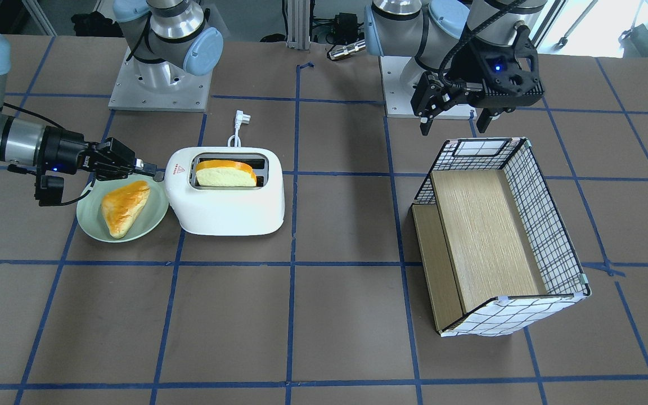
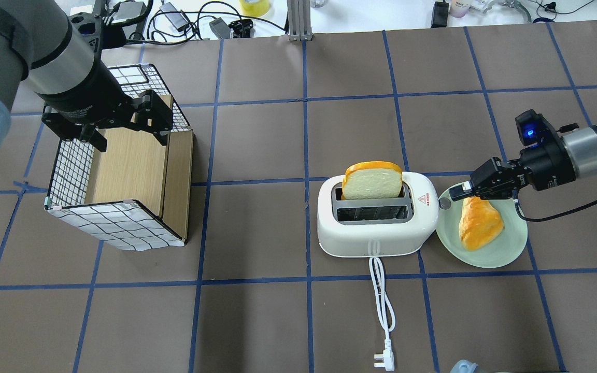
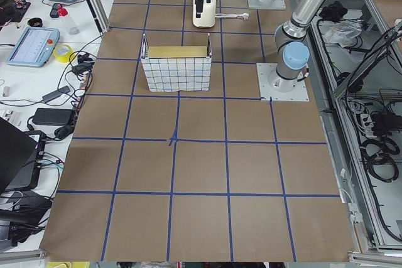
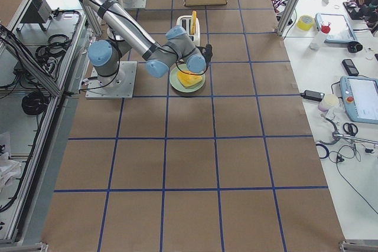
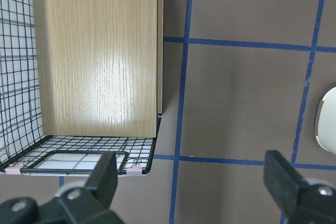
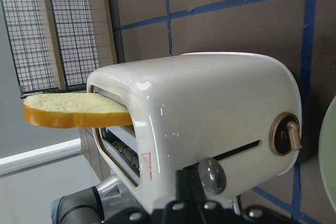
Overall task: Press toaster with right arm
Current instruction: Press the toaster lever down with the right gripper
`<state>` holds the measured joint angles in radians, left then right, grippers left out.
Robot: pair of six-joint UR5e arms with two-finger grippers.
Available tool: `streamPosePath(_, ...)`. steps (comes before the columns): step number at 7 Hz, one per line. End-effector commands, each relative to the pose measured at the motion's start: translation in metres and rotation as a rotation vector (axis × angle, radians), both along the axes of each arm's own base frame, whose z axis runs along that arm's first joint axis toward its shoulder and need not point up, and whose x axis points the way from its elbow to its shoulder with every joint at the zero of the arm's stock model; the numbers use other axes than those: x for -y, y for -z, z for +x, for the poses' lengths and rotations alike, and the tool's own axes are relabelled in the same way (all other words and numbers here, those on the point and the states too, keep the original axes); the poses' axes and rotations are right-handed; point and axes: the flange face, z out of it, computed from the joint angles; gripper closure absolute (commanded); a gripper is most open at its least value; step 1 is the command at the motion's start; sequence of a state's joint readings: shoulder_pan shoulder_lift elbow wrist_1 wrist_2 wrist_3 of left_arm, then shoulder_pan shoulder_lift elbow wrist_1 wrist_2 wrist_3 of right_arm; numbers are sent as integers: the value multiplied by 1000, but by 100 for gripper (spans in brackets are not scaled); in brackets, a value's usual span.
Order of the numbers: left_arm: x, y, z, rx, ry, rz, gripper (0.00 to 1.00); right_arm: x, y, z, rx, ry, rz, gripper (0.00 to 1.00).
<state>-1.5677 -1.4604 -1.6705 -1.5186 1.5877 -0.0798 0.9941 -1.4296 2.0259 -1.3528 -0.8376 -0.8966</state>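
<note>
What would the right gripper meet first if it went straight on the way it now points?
Probably the grey lever knob on the toaster, right at the right gripper's tips; whether they already touch is unclear.

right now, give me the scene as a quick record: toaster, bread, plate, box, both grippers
toaster: white, on the table, cord lying loose
bread: one slice standing high in a slot
lever knob: at the upper end of its slot
right gripper: shut, tips at the lever knob
left gripper: open, above the box
plate: pale green, beside the toaster, holds a pastry
box: checkered, wood panel inside
</note>
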Motion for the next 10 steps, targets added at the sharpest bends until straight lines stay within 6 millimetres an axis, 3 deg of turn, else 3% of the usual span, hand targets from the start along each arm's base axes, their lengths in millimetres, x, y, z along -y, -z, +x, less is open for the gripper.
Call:
streamPosePath(1,0,0,0,0,0,0,0,-1,14,1,0,2,8,100)
streamPosePath(10,0,0,0,0,0,0,0,-4,44,1,-32,-9,-13,100)
